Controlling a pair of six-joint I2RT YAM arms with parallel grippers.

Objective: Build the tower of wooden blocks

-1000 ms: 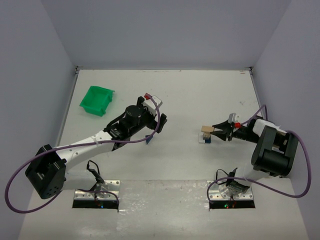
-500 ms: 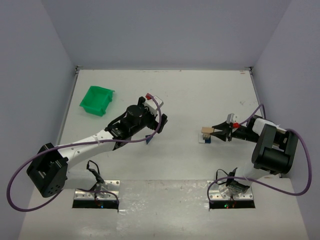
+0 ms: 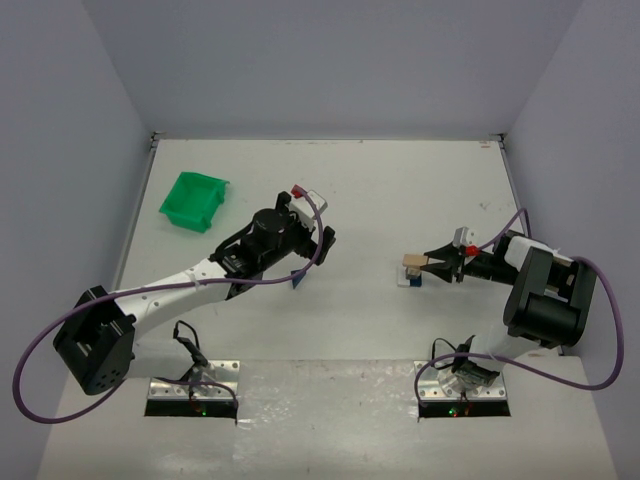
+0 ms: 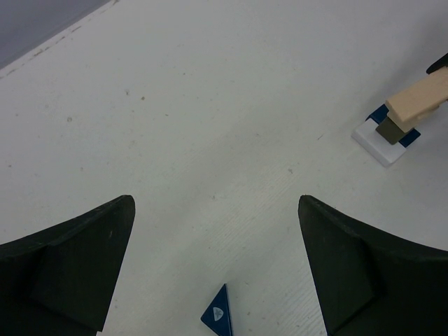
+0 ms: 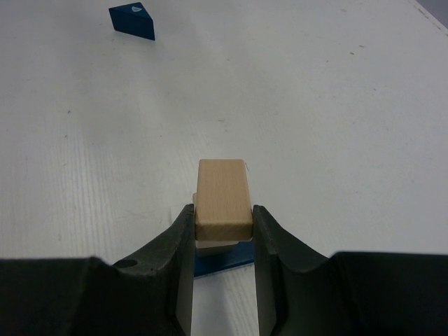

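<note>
The small tower [image 3: 412,274] stands right of centre: a white base [image 4: 374,143], a blue block [image 5: 227,257] and a dark grey block [image 4: 388,129]. My right gripper [image 3: 432,261] is shut on a tan block [image 5: 222,199] and holds it on or just over the stack; I cannot tell whether it touches. The tan block also shows in the left wrist view [image 4: 418,99]. A blue triangular wedge [image 4: 217,315] lies on the table just below my left gripper [image 4: 215,203], which is open and empty. The wedge also shows in the right wrist view [image 5: 133,19] and the top view [image 3: 297,281].
A green plastic bin [image 3: 194,200] sits at the far left of the white table [image 3: 380,190]. Grey walls close in the table on the left, back and right. The left arm's purple cable loops near its wrist.
My left wrist has shifted slightly toward the right. My right gripper and the tan block have stayed almost still at the tower.
</note>
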